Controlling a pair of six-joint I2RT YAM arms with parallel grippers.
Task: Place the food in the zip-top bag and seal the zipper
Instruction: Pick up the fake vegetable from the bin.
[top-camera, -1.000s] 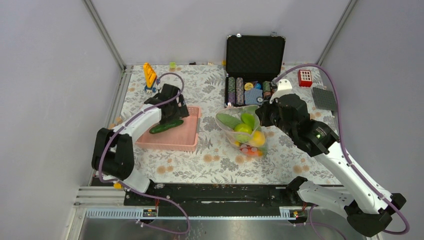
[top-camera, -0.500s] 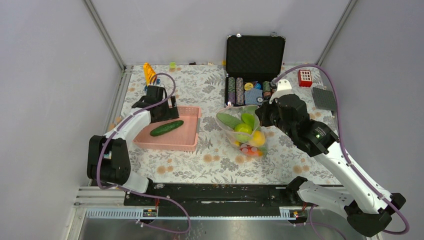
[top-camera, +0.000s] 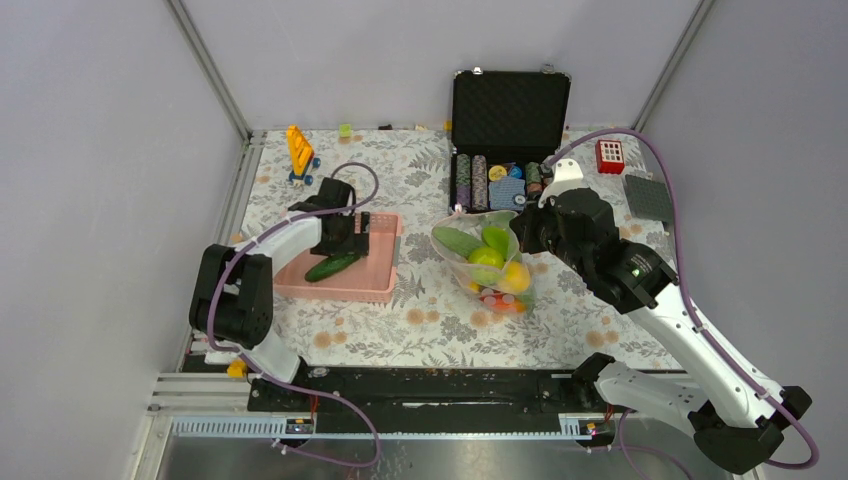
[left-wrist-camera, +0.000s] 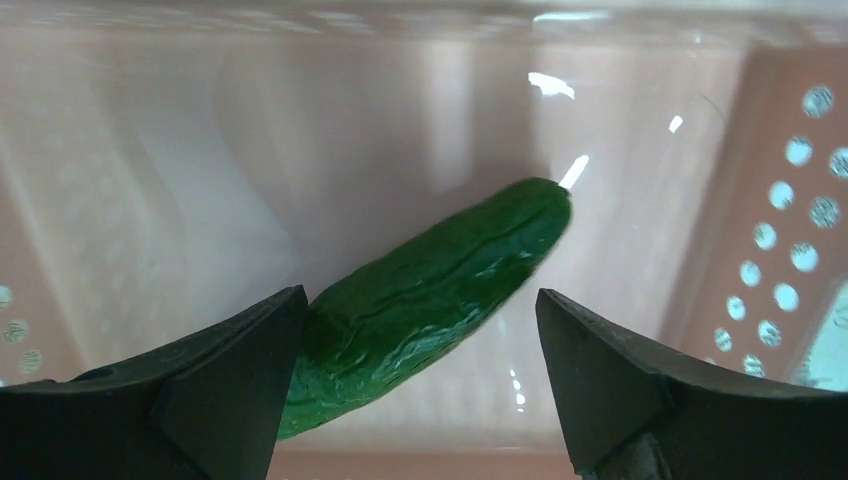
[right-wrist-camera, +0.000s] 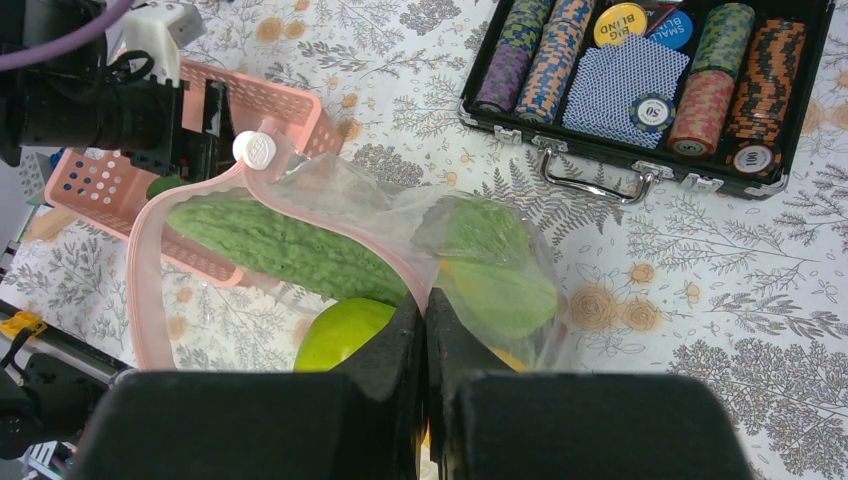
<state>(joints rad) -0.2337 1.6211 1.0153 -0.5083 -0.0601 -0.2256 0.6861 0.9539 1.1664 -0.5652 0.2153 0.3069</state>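
Observation:
A long green cucumber (top-camera: 333, 266) lies slanted in the pink basket (top-camera: 375, 285). My left gripper (top-camera: 350, 240) hangs low over it, open. In the left wrist view the cucumber (left-wrist-camera: 430, 290) runs from behind the left finger up to the right, with my gripper (left-wrist-camera: 420, 300) open around its lower part. The zip-top bag (top-camera: 490, 265) stands mid-table, mouth open. It holds a bumpy green vegetable (right-wrist-camera: 280, 245), a green fruit (right-wrist-camera: 340, 335), a yellow citrus (top-camera: 516, 275) and red-orange pieces (top-camera: 495, 298). My right gripper (right-wrist-camera: 425, 300) is shut on the pink zipper (right-wrist-camera: 145, 270) at the bag's rim.
An open black case (top-camera: 505, 175) with poker chips and cards sits behind the bag. A yellow toy (top-camera: 299, 150) stands at the far left, with a red block (top-camera: 610, 155) and a grey square (top-camera: 648, 197) at the far right. Floral cloth covers the table.
My left gripper pulled back toward the basket's far left corner, then came down again over the cucumber, which now lies slightly nearer. The right arm and bag have not moved.

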